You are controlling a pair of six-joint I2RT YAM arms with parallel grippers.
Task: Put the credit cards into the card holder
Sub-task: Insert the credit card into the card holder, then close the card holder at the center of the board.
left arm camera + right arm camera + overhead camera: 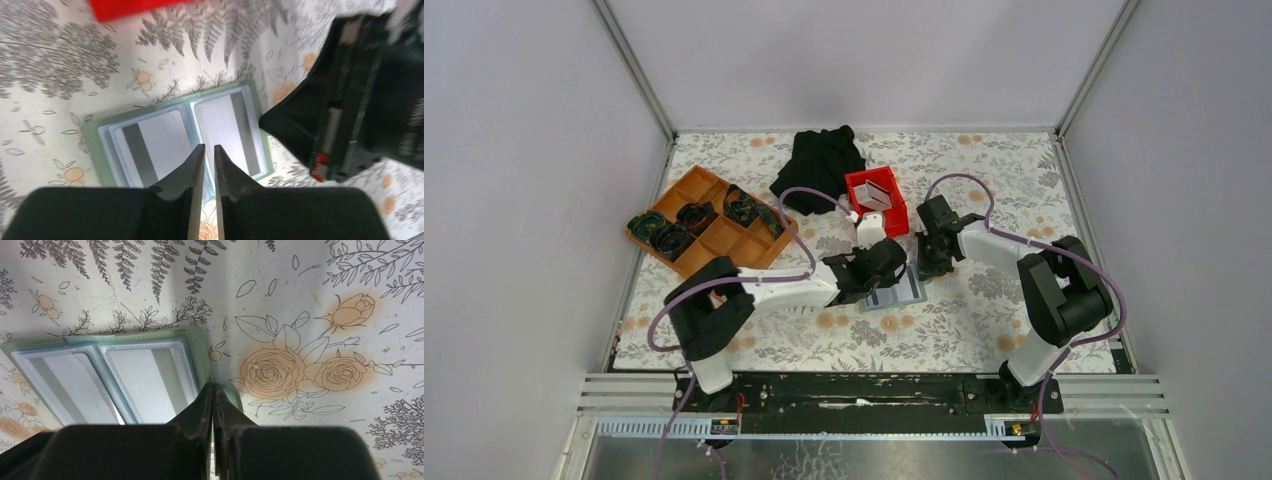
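One card holder point(192, 117) lies open and flat near the middle of the table point(964, 320), between two grippers. Two credit cards sit in its clear sleeves, one in the left half point(150, 145) and one in the right half point(227, 127), each with a dark stripe. The left gripper point(209, 146) hovers over the holder, its claw released a crack and empty. The right gripper point(212, 385) is clenched, tips touching the holder's right edge. Farther back stands one red bin point(902, 208) holding more pale cards, count unclear. One orange tray point(724, 237) sits far left.
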